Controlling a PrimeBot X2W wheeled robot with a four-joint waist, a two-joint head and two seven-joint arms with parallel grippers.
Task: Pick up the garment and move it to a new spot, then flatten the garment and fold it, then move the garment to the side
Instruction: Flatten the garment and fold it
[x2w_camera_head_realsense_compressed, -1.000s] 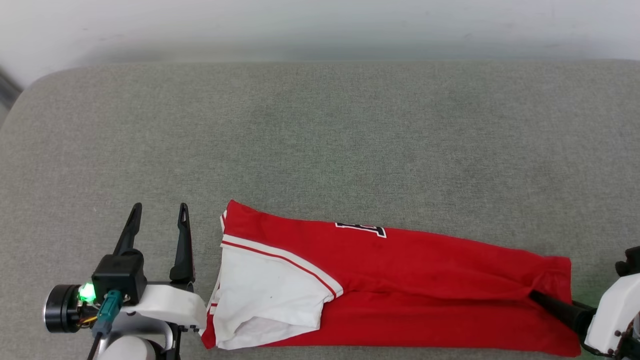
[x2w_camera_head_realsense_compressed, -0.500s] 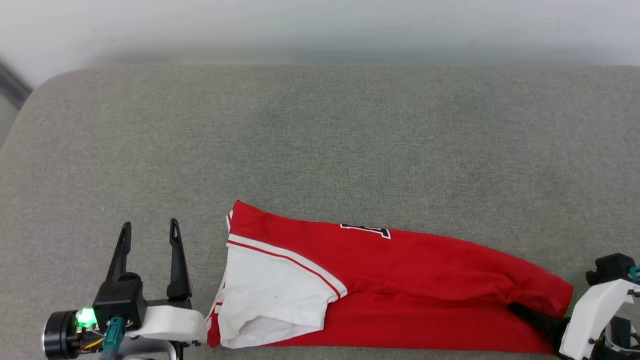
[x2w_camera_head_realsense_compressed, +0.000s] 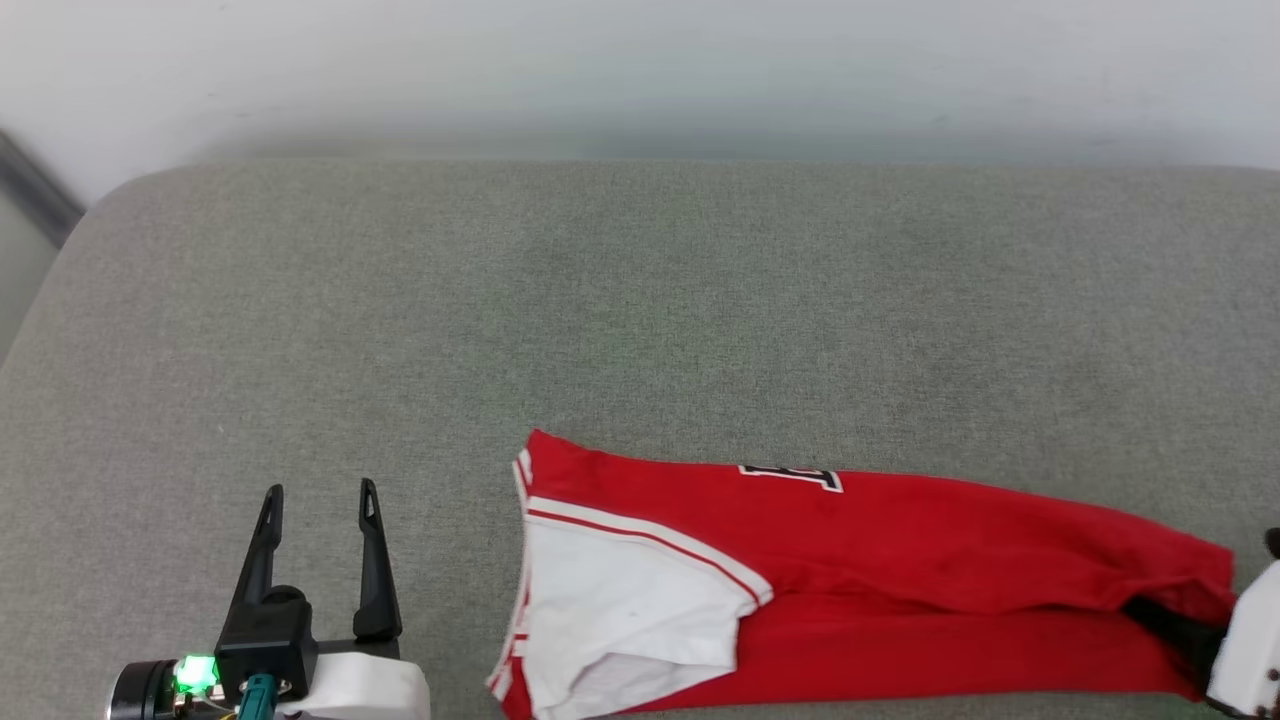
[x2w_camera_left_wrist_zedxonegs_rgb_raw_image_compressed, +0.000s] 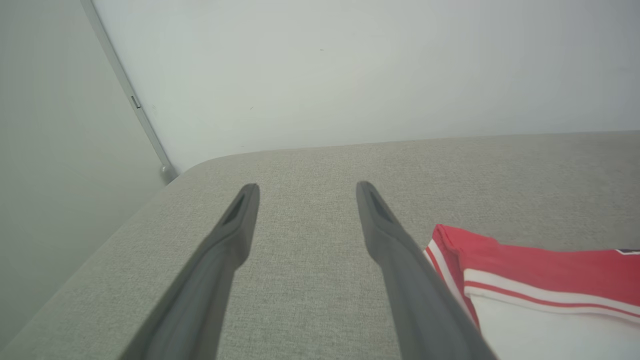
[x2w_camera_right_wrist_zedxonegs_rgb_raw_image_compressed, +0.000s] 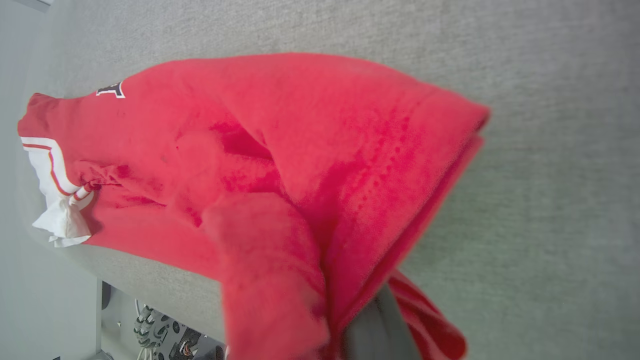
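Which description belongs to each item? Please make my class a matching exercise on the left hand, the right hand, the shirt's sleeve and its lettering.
Column A
1. left hand
2. right hand
3. sleeve
4. lettering

Column B
a. white, with red-and-white striped trim
b. open, over bare grey cushion
c. black, outlined in white, at the far edge of the garment
d. shut on the garment's red end

Pairs: 1-b, 2-d, 3-a, 4-c

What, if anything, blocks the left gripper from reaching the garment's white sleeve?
Likely nothing, so yes: the left gripper is open, and only cushion lies between it and the garment's white sleeve.
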